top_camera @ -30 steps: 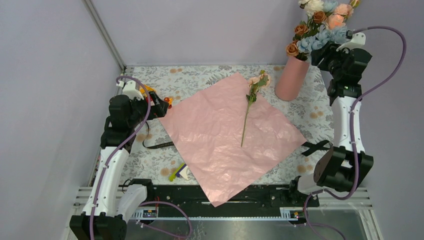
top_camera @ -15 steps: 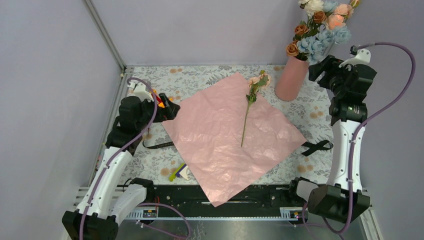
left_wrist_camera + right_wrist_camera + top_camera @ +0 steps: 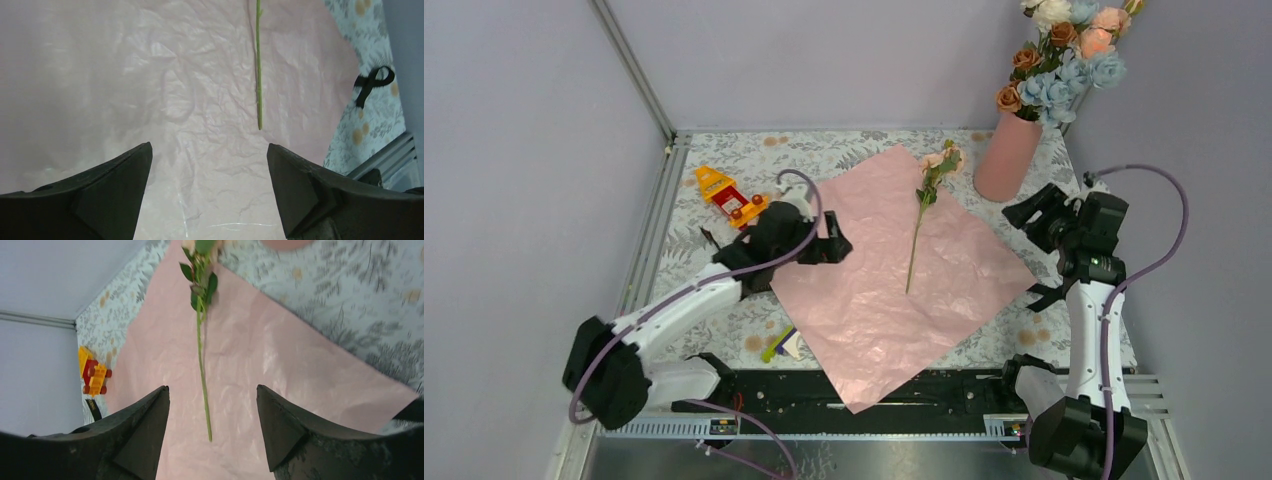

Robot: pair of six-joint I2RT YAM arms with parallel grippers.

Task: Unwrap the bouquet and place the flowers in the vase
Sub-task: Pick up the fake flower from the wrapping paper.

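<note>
The left tool (image 3: 832,245) stands wide and released over the paper (image 3: 884,290), just inside its left corner. Its own camera shows only bare crinkled pink between the two dark fingers (image 3: 115,190). The green tip of the loose flower (image 3: 916,235) lies well ahead of them.

The right tool (image 3: 1024,212) hangs just off the paper's far-right edge, also released and holding nothing. It faces in across the sheet toward the stem.

The loose flower lies on the far half of the paper. Its stem end points toward the middle and its peach bloom reaches the far-right edge near the far corner. On both sides of the stem the paper is bare, right out to its borders.

The vase (image 3: 1007,157) stands upright just beyond the paper's far-right edge, holding the other flowers (image 3: 1064,60) (peach, cream, blue and rust).

A black ribbon (image 3: 1054,295) lies off the right corner, partly behind the right arm. A yellow and red toy (image 3: 729,195) sits beyond the left corner.

The paper's near corner hangs past the edge of the worktop (image 3: 824,150) onto the black rail (image 3: 944,400).
</note>
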